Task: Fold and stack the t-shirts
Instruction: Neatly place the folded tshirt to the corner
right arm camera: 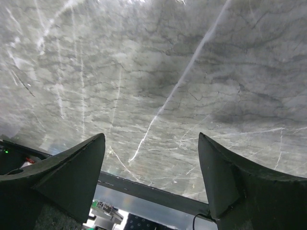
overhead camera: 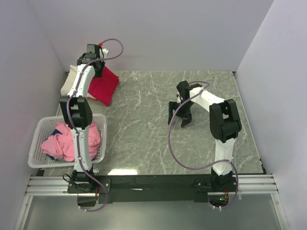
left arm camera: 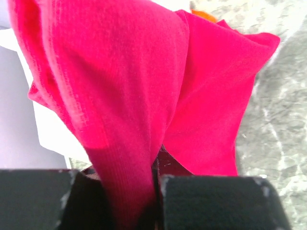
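The crimson red t-shirt (overhead camera: 104,86) lies folded at the far left of the table, on top of a cream-white t-shirt (overhead camera: 70,81). My left gripper (overhead camera: 97,67) is shut on a fold of the red t-shirt (left arm camera: 120,86) and lifts its edge; a sliver of the orange t-shirt (left arm camera: 204,16) shows behind it. Light pink t-shirts (overhead camera: 64,141) lie crumpled in the white lattice basket (overhead camera: 38,143). My right gripper (overhead camera: 179,115) is open and empty over bare marble, its fingers (right arm camera: 72,172) wide apart.
The basket stands at the near left beside the left arm's base. White walls close in the left, back and right. The marble tabletop (overhead camera: 144,129) spreads between the arms; its front edge shows in the right wrist view (right arm camera: 144,189).
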{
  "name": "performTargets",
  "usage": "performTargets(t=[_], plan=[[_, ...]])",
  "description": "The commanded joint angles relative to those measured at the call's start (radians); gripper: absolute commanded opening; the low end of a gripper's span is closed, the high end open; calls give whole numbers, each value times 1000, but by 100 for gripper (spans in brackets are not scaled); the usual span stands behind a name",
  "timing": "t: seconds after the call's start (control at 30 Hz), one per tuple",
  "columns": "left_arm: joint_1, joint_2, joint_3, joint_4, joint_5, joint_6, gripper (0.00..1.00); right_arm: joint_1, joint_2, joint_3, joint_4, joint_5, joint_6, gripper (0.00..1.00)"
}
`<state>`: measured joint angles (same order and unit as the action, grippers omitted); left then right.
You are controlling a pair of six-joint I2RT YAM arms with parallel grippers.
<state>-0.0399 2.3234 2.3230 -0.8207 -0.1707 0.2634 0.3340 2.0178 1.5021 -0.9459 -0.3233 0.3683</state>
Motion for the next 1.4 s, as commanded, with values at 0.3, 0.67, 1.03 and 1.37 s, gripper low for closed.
performTargets(t=[0.3, 0.67, 1.03, 1.37], plan=[[80, -134, 108, 114, 109, -15, 0, 3, -65, -40, 10, -22, -3, 84], [126, -122, 82, 124, 157, -18, 0, 7, -83, -68, 24, -22, 4, 84], [187, -58, 19, 192, 238, -56, 0, 13, -103, -85, 27, -11, 12, 84], [206, 10, 1, 274, 79, -111, 54, 14, -125, -91, 15, 10, 6, 84]])
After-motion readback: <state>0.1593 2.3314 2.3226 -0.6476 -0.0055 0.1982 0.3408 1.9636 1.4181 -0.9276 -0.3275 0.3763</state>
